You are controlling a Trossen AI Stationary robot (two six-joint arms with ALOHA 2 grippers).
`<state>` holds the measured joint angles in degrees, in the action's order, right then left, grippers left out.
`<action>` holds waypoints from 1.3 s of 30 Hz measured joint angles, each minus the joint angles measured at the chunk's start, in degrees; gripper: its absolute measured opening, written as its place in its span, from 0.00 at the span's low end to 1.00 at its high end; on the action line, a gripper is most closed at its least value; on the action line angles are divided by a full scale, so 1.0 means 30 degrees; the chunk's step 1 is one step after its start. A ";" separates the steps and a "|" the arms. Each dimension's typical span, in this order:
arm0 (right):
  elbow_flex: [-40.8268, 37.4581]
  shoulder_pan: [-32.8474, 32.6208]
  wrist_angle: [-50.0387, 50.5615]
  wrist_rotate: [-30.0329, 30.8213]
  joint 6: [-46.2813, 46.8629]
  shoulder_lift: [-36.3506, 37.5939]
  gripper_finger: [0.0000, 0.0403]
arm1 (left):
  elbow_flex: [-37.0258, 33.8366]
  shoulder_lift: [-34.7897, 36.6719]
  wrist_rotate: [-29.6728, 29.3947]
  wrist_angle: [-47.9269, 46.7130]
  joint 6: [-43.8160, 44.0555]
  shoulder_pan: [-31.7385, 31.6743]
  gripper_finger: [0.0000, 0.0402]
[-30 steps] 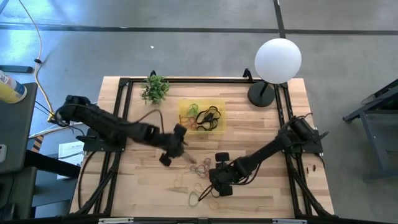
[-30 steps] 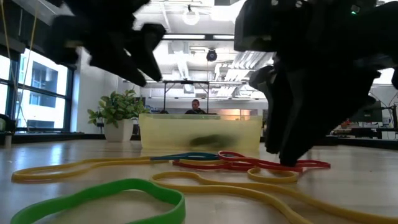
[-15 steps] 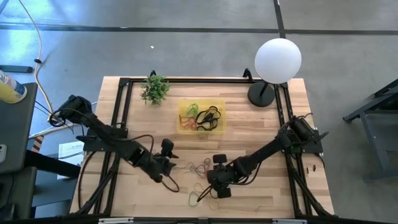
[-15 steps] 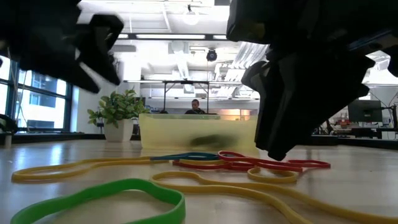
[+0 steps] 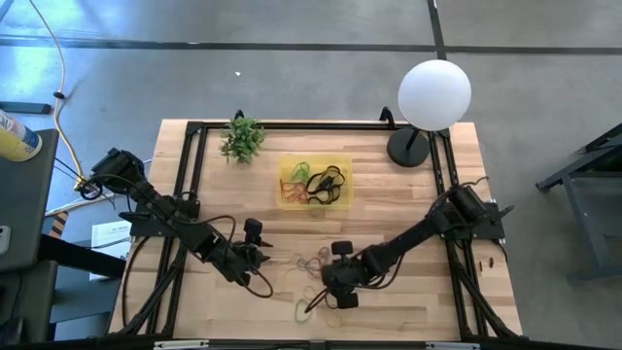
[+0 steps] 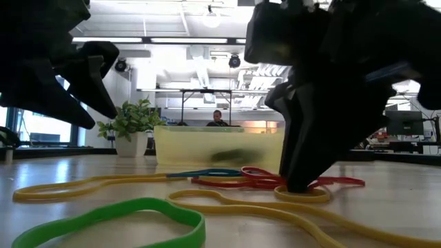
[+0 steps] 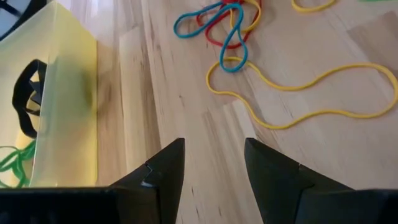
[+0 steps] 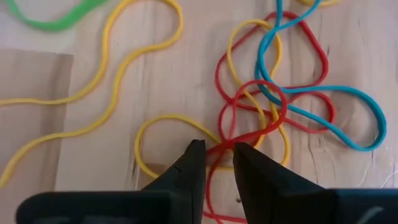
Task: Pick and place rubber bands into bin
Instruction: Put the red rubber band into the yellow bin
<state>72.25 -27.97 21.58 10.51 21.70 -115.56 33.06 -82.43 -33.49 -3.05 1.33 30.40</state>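
Note:
Loose rubber bands (image 5: 311, 267) in red, yellow, blue and green lie tangled on the wooden table, with more inside the translucent yellow bin (image 5: 285, 180) farther back. My right gripper (image 8: 217, 146) points steeply down into the tangle. Its fingers stand a narrow gap apart, and a red band's strands (image 8: 249, 137) cross that gap. In the low view its tip (image 6: 296, 186) reaches the tabletop. My left gripper (image 7: 214, 146) is open above bare wood, left of the tangle (image 5: 262, 257) and nearer than the bin (image 7: 68, 93). My right gripper comes from above, slanting, with its fingertips (image 8: 198, 149) down at the table on either side of a red band's strands (image 8: 214, 152). The band lies flat in the tangle. Whether the pads touch the strands I cannot tell.
A small green plant (image 5: 242, 138) stands at the far left. A white globe lamp (image 5: 434, 94) stands at the far right. A green band (image 6: 117, 217) and long yellow bands lie toward the near edge. A person (image 6: 218, 118) sits in the room beyond.
My left gripper has drawn back from beside the bin toward the table's near left and sunk lower, staying open. The bands on the table lie as before.

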 joint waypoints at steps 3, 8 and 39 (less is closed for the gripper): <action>0.0013 0.0088 0.0041 -0.0008 0.0269 -0.0118 0.18 | 0.0000 0.0000 -0.0182 0.0015 -0.0034 -0.0003 0.39; 0.0022 0.0081 0.0125 0.0003 -0.0132 -0.0118 0.14 | 0.0000 0.0000 -0.0226 0.0010 -0.0069 -0.0003 0.39; -0.0015 0.0059 0.1715 0.0963 -0.2633 0.2846 0.00 | 0.0015 -0.0007 -0.0649 0.0053 0.0157 -0.0003 0.39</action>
<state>72.20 -27.79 26.73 13.39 13.80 -107.03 33.10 -82.46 -35.44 -2.90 1.80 30.39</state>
